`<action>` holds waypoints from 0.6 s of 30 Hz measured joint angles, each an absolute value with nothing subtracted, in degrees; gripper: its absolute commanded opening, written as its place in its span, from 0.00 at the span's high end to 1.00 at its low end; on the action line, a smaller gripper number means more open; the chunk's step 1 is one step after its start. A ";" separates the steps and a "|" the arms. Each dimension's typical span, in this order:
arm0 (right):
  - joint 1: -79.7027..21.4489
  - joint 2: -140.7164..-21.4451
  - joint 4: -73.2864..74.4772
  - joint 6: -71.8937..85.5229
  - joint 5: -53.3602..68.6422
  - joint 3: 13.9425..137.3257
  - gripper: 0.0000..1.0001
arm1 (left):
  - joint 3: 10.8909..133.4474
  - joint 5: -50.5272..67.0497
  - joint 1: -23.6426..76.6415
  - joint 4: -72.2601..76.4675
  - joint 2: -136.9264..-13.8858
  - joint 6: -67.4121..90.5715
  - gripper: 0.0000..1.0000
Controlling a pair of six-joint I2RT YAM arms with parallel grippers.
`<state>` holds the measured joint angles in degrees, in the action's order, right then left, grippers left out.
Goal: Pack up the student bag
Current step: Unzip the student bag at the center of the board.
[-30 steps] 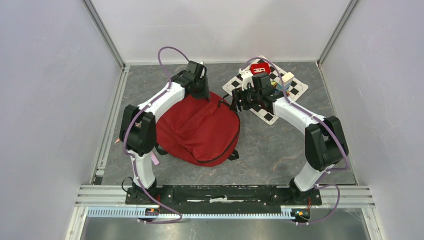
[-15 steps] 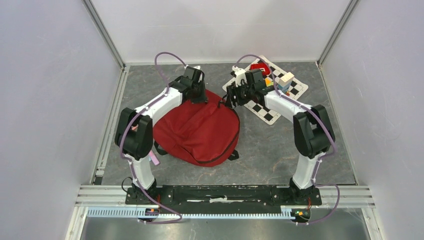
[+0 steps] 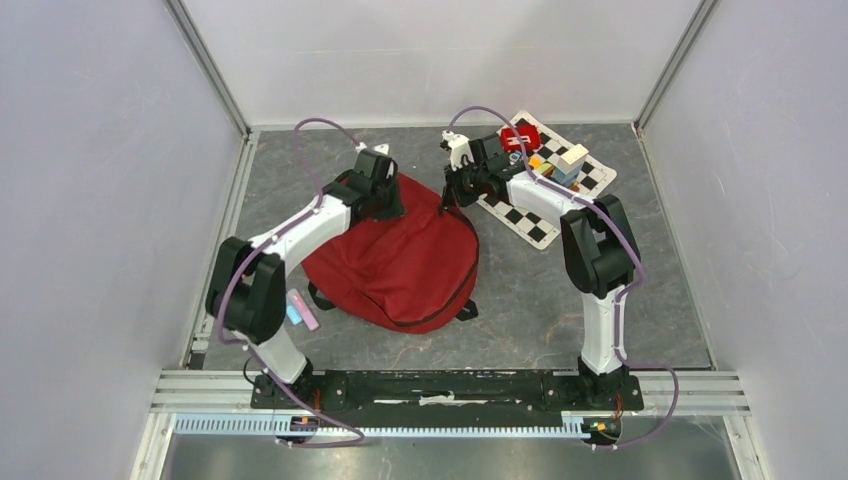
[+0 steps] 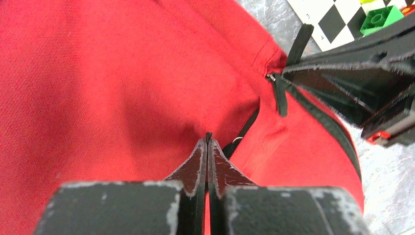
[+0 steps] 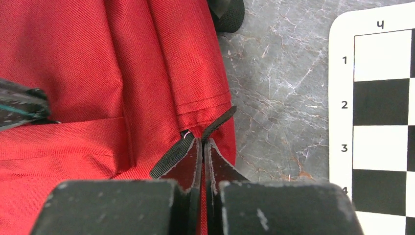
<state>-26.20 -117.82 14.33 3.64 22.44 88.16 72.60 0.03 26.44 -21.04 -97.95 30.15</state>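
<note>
The large dark-red fabric backpack [image 3: 395,260] lies flat on the grey marbled table [image 3: 560,300]. Its long axis runs roughly far to near, with the narrower end directly beneath both pincers and the broad rounded end on their base side. The left gripper [image 3: 388,203] is clenched, tips closed on a thin black pull tab; whether cloth is caught I cannot tell. The right gripper [image 3: 446,198], just to its right, is clamped on a black webbing strip [image 5: 220,120] at the bag's edge. Both wrist views show that strip passing between the fingers. Only the overhead view shows the arms: left elbow bowed outward, right elbow raised, both forearms slanting inward. Right of the right gripper lies a black-and-white chequered board [image 5: 374,103]
</note>
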 measured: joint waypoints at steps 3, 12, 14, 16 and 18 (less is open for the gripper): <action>-26.20 -117.82 14.55 3.66 22.15 88.16 1.00 | 68.42 -0.58 26.41 -20.18 -93.95 30.15 0.98; -26.44 -117.40 14.24 3.49 17.63 87.33 1.00 | 56.53 -5.39 26.41 -20.86 -78.81 30.24 0.98; -26.52 -117.30 14.24 3.27 16.82 87.22 1.00 | 54.26 -6.46 26.41 -22.13 -75.09 30.65 0.98; -26.59 -117.19 14.26 3.11 16.16 87.18 1.00 | 52.49 -7.38 26.41 -23.42 -71.85 31.16 0.98; -26.61 -117.16 14.24 3.07 15.66 87.18 1.00 | 50.81 -7.97 26.41 -25.36 -68.25 31.66 0.98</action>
<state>-26.61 -117.16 14.24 3.07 15.66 87.18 50.81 -7.97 26.41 -25.36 -68.25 31.66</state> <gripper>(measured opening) 0.009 0.026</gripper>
